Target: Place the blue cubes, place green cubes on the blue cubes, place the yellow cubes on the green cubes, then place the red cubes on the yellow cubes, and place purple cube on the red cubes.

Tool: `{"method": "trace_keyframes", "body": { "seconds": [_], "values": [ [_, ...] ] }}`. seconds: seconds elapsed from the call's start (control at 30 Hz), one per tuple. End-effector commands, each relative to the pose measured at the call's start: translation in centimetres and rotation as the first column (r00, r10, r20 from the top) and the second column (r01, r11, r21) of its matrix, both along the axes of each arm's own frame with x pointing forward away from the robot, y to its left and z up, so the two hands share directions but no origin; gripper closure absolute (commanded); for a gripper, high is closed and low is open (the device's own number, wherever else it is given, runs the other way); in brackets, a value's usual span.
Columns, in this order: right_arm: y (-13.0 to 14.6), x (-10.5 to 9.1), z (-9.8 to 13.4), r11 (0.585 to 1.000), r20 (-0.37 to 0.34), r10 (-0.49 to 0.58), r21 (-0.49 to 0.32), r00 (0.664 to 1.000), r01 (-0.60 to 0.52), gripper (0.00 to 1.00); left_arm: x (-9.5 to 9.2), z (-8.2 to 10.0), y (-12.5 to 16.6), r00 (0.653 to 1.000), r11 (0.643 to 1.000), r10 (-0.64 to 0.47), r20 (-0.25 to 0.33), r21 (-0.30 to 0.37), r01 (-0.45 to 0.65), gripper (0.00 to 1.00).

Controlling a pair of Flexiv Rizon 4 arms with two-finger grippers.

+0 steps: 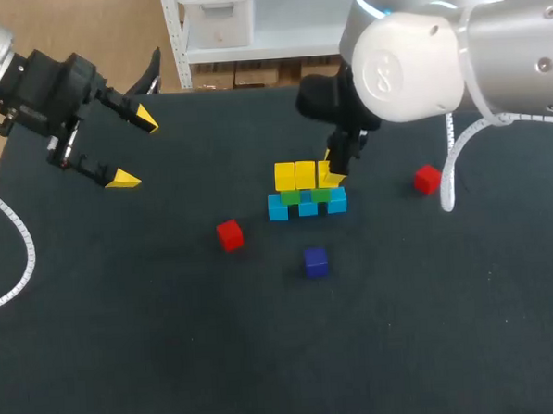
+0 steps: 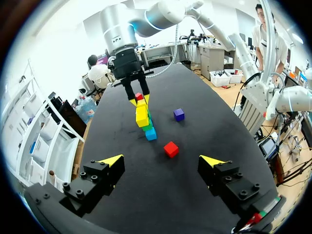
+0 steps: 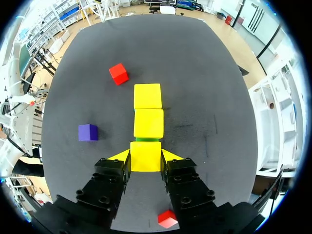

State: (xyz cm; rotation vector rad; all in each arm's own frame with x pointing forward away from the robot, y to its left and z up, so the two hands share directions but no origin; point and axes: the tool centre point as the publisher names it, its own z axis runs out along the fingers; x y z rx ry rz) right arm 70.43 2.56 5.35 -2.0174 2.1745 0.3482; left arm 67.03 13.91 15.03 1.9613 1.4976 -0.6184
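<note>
Biggest thing first: the dark table (image 1: 173, 361), with everything sitting around its middle.

My right arm (image 1: 417, 60) comes in from about 2 o'clock and hangs over the stack (image 1: 306, 194). Its jaws are clamped on a yellow cube (image 3: 145, 156), one finger flat against each side. That cube is at the 3 o'clock end of the top row, in line with the other yellow cubes (image 1: 285, 176). From the right wrist camera a thin sliver of green shows between it and the middle yellow.

My left arm (image 1: 29, 81) is parked up at 10 o'clock, well apart from the stack, jaws spread wide over bare table.

The stack itself is three layers: a row of three blue cubes (image 1: 278, 209) on the table, the green cubes (image 1: 290, 196) on those, and the yellows on top.

Loose bits, all flat on the table and apart from each other:
- a red cube (image 1: 229, 234) near the stack, at roughly 8 o'clock from it
- a second red cube (image 1: 427, 179) out at 3 o'clock
- the purple cube (image 1: 316, 261) near the stack at 6 o'clock
</note>
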Motion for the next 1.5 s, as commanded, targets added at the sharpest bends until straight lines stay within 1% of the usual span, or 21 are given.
{"method": "trace_keyframes", "body": {
  "seconds": [0.03, 0.7, 0.73, 0.83, 0.87, 0.93, 0.97, 1.0, 1.07, 1.1, 1.13, 1.4, 1.47, 1.5],
  "values": [
    [0.1, 0.2, -0.1, 1.000, -0.005, 0.003, 0.001, 1.000, -0.003, 1.00, 0.0, -0.1, 0.0, 1.000, 1.000, -0.001, 0.004, -0.002, 0.001, 0.00],
    [0.4, 0.6, -0.3, 1.000, -0.007, 0.011, -0.002, 1.000, -0.011, 1.00, 0.0, -0.1, 0.0, 1.000, 1.000, -0.001, 0.004, -0.002, 0.001, 0.00],
    [0.4, 0.6, -0.3, 1.000, -0.008, 0.012, -0.002, 1.000, -0.012, 0.96, 0.0, -0.1, 0.0, 1.000, 1.000, -0.001, 0.004, -0.002, 0.001, 0.00],
    [0.4, 0.5, -0.3, 1.000, -0.010, 0.014, -0.002, 1.000, -0.014, 0.89, 0.0, -0.1, 0.0, 1.000, 1.000, -0.001, 0.004, -0.002, 0.001, 0.00],
    [0.4, 0.5, -0.3, 1.000, -0.010, 0.015, -0.001, 1.000, -0.015, 0.82, 0.0, -0.1, 0.0, 1.000, 1.000, -0.001, 0.004, -0.002, 0.001, 0.00],
    [0.4, 0.5, -0.3, 1.000, -0.010, 0.016, -0.001, 1.000, -0.016, 0.76, 0.0, -0.1, 0.0, 1.000, 1.000, -0.001, 0.004, -0.002, 0.001, 0.00],
    [0.4, 0.5, -0.3, 1.000, -0.011, 0.016, -0.001, 1.000, -0.016, 0.69, 0.0, -0.1, 0.0, 1.000, 1.000, -0.001, 0.004, -0.002, 0.001, 0.00],
    [0.4, 0.5, -0.4, 1.000, -0.011, 0.017, -0.002, 1.000, -0.017, 0.61, 0.0, -0.1, 0.0, 1.000, 1.000, -0.001, 0.004, -0.002, 0.001, 0.00],
    [0.4, 0.5, -0.4, 1.000, -0.012, 0.018, -0.002, 1.000, -0.018, 0.52, 0.0, -0.1, 0.0, 1.000, 1.000, -0.001, 0.004, -0.002, 0.001, 0.00],
    [0.4, 0.4, -0.3, 1.000, -0.012, 0.019, -0.002, 1.000, -0.019, 0.24, 0.0, -0.1, 0.0, 1.000, 1.000, -0.001, 0.004, -0.002, 0.001, 0.00],
    [0.3, 0.4, -0.2, 1.000, -0.012, 0.019, -0.001, 1.000, -0.019, 0.00, 0.0, -0.1, 0.0, 1.000, 1.000, -0.001, 0.004, -0.002, 0.001, 0.00],
    [-0.2, 0.4, 0.0, 1.000, -0.007, 0.009, -0.003, 1.000, -0.009, 0.00, 0.0, -0.1, 0.0, 1.000, 1.000, -0.001, 0.004, -0.002, 0.001, 0.00],
    [-0.5, 0.3, 0.3, 1.000, -0.018, 0.006, 0.020, 1.000, -0.006, 0.00, 0.0, -0.1, 0.0, 1.000, 1.000, -0.001, 0.004, -0.002, 0.001, 0.00],
    [-0.8, 0.4, 0.6, 0.999, -0.011, 0.007, 0.045, 1.000, -0.007, 0.00, 0.0, -0.1, 0.0, 1.000, 1.000, -0.001, 0.004, -0.002, 0.001, 0.00]
  ]
}}
